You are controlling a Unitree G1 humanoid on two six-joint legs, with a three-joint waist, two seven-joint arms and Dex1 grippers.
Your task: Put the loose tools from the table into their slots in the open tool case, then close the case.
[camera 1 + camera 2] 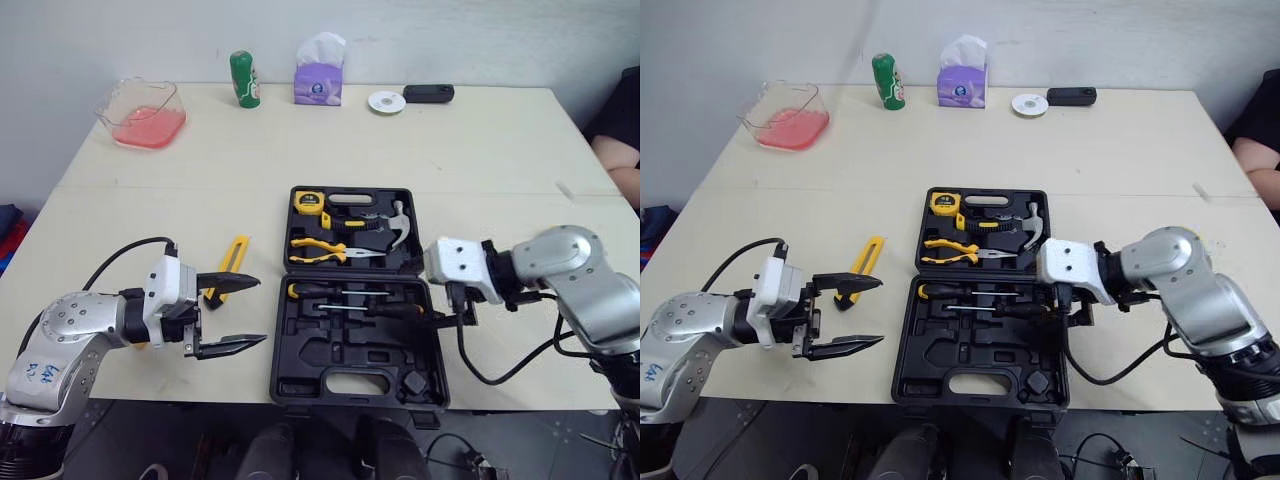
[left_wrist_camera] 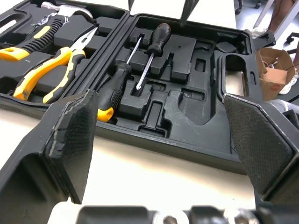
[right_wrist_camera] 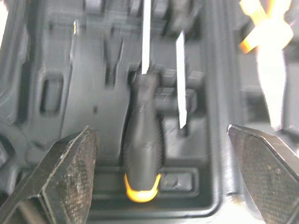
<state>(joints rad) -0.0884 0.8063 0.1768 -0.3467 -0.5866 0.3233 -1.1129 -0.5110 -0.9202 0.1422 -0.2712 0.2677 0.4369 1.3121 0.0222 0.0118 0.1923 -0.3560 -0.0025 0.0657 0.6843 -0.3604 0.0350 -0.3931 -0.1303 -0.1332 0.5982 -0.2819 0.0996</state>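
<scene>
The tool case [image 1: 360, 300] lies open at the middle of the table's [image 1: 500, 150] front edge, with both halves flat and the hinge running across. The far half holds a tape measure [image 1: 308, 203], a hammer [image 1: 395, 222] and pliers [image 1: 318, 250], all seated in their slots. Two screwdrivers [image 1: 350, 297] lie along the hinge side of the near half, and its other recesses are unfilled. One loose yellow tool [image 1: 233, 260] rests on the table just left of the case, level with the hinge. The left gripper [image 1: 260, 311] hovers just left of the case, its fingers spread wide and holding nothing. Its far finger crosses the yellow tool in view; contact cannot be confirmed. The right gripper [image 3: 161, 133] sits over the right edge of the near half, by the handle of one screwdriver, its fingers released and empty. Along the table's back edge stand a pink container [image 1: 145, 112], a green bottle [image 1: 244, 79], a tissue box [image 1: 319, 80], a disc [image 1: 386, 101] and a black device [image 1: 428, 93].
</scene>
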